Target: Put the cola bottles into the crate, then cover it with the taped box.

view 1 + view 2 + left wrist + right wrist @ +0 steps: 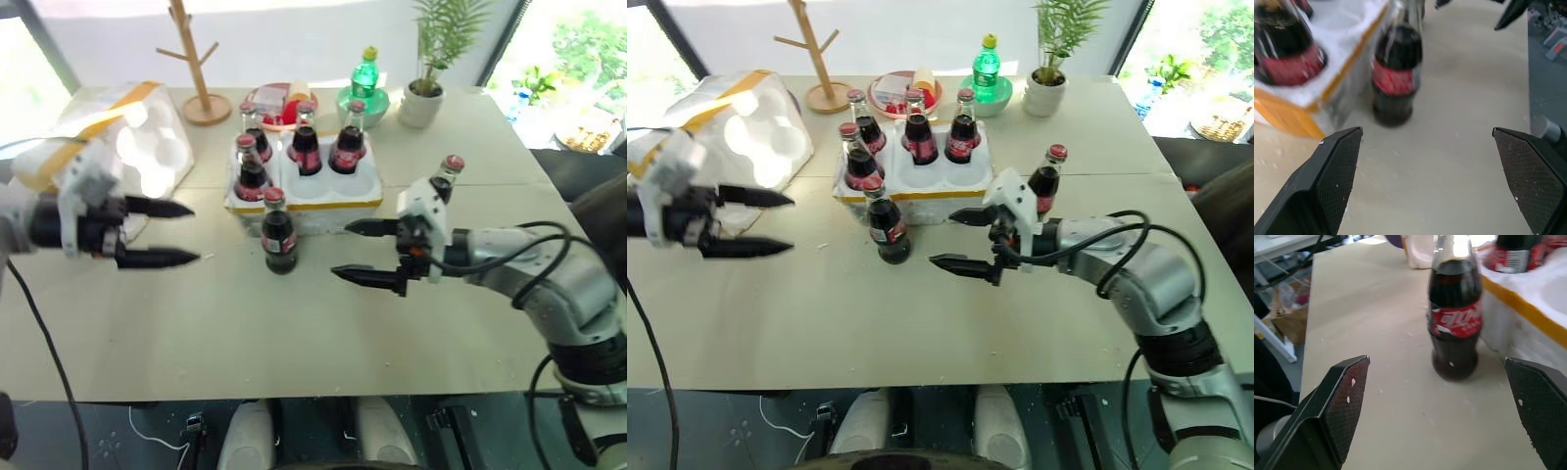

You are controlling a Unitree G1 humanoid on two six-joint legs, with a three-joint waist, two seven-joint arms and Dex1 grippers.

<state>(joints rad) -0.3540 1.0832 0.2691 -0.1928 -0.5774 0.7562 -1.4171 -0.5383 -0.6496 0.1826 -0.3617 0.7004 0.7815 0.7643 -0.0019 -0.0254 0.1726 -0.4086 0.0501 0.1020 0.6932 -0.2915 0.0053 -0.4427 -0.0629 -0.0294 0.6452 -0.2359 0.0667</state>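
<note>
Four cola bottles (307,149) stand in the crate (304,201); one (279,231) stands on the surface (294,323) just in front of it, another (1046,180) behind our right arm. Our right claw (370,254) and left claw (157,233) both gape empty either side of the front bottle. The taped box (118,132) lies at far left. We judge a fast sideways approach could topple this bottle against the crate

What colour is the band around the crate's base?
Yellow, on the white foam crate; clearest in the right wrist view.
</note>
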